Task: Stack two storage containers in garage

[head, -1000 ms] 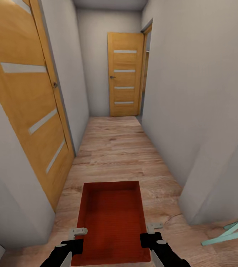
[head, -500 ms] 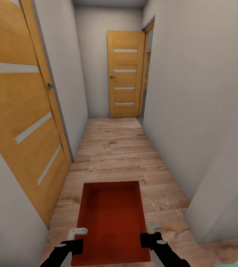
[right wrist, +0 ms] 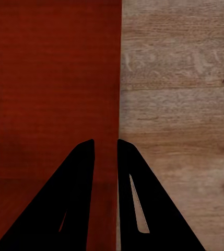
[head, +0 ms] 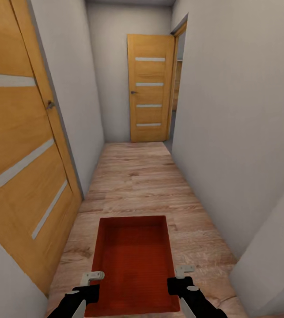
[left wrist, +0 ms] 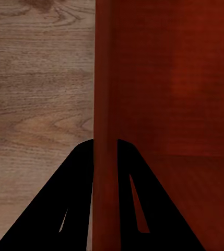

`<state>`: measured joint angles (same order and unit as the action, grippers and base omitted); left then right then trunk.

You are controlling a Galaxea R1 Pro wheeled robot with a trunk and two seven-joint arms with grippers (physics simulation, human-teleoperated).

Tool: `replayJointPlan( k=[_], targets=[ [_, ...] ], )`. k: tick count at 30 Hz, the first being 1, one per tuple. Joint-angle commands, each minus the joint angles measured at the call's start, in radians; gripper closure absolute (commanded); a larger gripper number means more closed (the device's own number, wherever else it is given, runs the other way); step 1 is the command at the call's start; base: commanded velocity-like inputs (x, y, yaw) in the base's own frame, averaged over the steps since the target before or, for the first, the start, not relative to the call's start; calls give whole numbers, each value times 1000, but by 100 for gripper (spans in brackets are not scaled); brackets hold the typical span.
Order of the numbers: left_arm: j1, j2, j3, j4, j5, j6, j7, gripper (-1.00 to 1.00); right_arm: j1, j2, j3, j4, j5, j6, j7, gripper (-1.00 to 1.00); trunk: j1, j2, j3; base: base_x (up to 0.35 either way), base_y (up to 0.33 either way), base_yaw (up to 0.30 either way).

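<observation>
At the left stood a wooden door with pale inset strips, set close against the corridor; beside it ran the left wall; the plank floor stretched ahead to a far door, with an opening just right of it; the right wall closed the passage.

The left gripper was pinched on the left rim of the storage container, one finger inside and one outside the wall, as the left wrist view confirmed; the container, orange-red and empty, was carried low and near the robot's front, above the planks, roughly centred in the corridor; the right gripper was likewise clamped on the right rim, the wall lying between its fingers.

Assessment of risk: the corridor was narrow; a drift leftward would likely bring the container or an elbow against the near door; a drift rightward, against the wall corner at near right. Both holds sat on the near end of the rims only; a jolt or uneven arm motion could tip the far end down or slip the wall out of the fingers.
</observation>
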<state>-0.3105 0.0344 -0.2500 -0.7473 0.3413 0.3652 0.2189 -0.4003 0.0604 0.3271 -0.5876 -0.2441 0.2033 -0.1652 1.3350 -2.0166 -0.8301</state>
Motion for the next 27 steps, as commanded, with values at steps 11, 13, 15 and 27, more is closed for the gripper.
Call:
replayJointPlan(
  k=[11, 13, 15, 27],
  targets=[
    [-1, 1, -9, -37, 25, -1, 10, 100, 0, -1, 9, 0, -20, 4, -5, 100, 0, 0, -1, 343, 0, 0],
    [-1, 1, -9, -37, 24, 0, 10, 100, 0, -1, 9, 0, -20, 4, -5, 100, 0, 0, -1, 343, 0, 0],
    [-1, 1, -10, -36, 25, 0, 10, 100, 0, -1, 9, 0, -20, 4, -5, 100, 0, 0, -1, 343, 0, 0],
    [-1, 1, -10, -36, 25, 0, 9, 100, 0, -1, 9, 0, -20, 4, -5, 100, 0, 0, -1, 343, 0, 0]
  ],
)
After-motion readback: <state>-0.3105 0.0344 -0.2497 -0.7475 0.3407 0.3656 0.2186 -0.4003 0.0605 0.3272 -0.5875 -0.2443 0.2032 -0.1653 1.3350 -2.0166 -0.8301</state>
